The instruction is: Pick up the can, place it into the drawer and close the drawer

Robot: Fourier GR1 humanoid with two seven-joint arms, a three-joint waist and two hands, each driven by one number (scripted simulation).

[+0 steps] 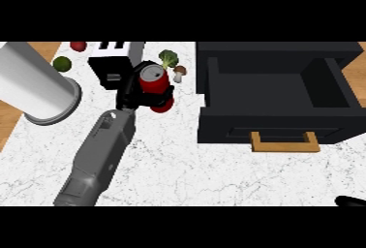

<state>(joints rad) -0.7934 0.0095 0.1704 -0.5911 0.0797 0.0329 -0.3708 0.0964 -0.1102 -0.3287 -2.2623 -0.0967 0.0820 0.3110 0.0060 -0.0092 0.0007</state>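
While the left hand (137, 92) curls its fingers round the can (154, 81), lift straight, then carry it over the open drawer (275, 87), keeping it upright.

can (153, 80): upper centre-left, within the left hand (139, 92)
drawer (279, 92): upper right, pulled out, right of can
toaster (113, 63): just left of can
broccoli (168, 58), mushroom (179, 71): between can and drawer
cylinder (36, 82): far left

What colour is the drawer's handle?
Tan, wood-like, on the black drawer; the handle shows in the head view.
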